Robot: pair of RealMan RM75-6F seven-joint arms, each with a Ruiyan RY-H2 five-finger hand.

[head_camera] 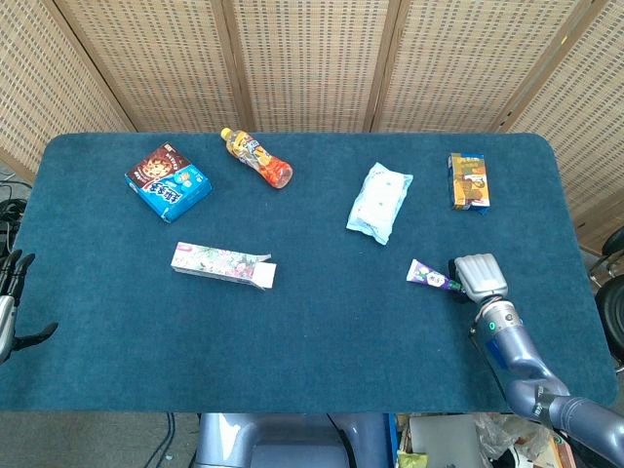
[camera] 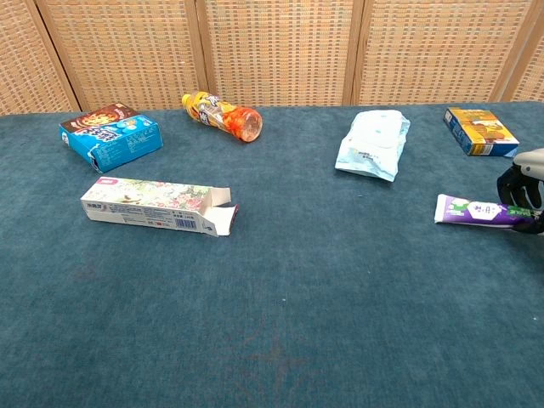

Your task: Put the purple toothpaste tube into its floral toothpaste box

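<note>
Head view
Surface: a table (head_camera: 312, 341) covered in dark teal cloth, its corners rounded.
Room: woven cane screens in wooden frames stand behind it.
Toothpaste tube (head_camera: 433, 277): lies near the right edge, long axis slanting, its flat crimped end up and to the left, the other end under the right hand.
Right hand (head_camera: 478, 277): fingers curled down around the tube's right end, gripping it.
Left hand (head_camera: 12, 302): off the table's left edge, dark fingers apart, nothing in them.
Floral box (head_camera: 223, 264): left of centre, well apart from the tube, long axis nearly left-right, open flaps at its right end.
Others: snack box (head_camera: 169, 180), bottle (head_camera: 257, 158), white pouch (head_camera: 378, 201), small carton (head_camera: 468, 179) along the far side.

Chest view
Surface: the same cloth fills the lower frame, with the screens behind it.
Only here: the tube (camera: 472, 210) is seen from the side, crimped end pointing left, still lying on the cloth.
Right hand (camera: 525, 191): cut by the frame edge, dark fingers wrapped round the tube.
Left hand: shown by the head view alone.
Floral box (camera: 157, 206): open end faces right, toward the tube.
</note>
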